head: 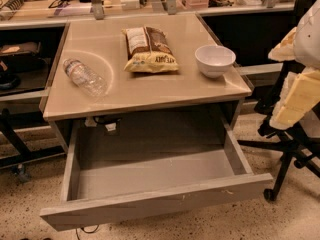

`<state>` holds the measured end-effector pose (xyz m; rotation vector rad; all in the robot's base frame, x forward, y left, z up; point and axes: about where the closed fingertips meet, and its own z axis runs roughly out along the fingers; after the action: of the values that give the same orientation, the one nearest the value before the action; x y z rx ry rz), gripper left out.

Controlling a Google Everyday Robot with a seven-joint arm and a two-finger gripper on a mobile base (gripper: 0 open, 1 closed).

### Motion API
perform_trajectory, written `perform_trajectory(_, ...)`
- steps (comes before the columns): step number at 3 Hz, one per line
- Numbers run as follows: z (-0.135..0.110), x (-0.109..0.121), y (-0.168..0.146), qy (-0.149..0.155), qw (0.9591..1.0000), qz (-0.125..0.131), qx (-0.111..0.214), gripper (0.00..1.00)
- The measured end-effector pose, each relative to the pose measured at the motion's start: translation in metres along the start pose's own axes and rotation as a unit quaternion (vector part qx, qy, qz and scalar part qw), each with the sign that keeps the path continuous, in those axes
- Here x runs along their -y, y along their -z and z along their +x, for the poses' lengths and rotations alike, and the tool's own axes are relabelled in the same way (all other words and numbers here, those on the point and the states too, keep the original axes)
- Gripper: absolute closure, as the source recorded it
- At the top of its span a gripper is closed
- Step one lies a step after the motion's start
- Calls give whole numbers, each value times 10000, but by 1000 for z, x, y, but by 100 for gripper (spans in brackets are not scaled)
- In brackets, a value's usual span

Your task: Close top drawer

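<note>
- Drawer (160, 203) in the lower centre of the frame stands pulled far out from under the counter (150, 96), with its scuffed grey front nearest the bottom edge and its inside bare. By that it is fully open, so the closing push looks not yet begun.
- Nothing shows inside or across its path, so a straight push on the front panel, toward the top of the frame, should probably send it home.
- On the counter lie a clear bottle (85, 77) on its side at the left, a snack bag (149, 49) in the middle, and a white bowl (215, 60) upright at the right. All sit above the drawer and clear of it.
- The gripper (300, 98) hangs at the right edge of the frame, beside the counter's right end and above a chair base (285, 151), well apart from the drawer and touching nothing of it.
- It is mostly open, and it appears to hold nothing.
</note>
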<state>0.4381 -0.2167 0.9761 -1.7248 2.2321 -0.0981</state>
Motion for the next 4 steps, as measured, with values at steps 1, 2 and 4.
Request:
perform_trajectory(1, 0, 0, 0, 0, 10000, 0, 0, 42)
perform_trajectory(2, 0, 0, 0, 0, 10000, 0, 0, 65)
perform_trajectory(4, 0, -1, 2, -19, 10000, 31, 2, 100)
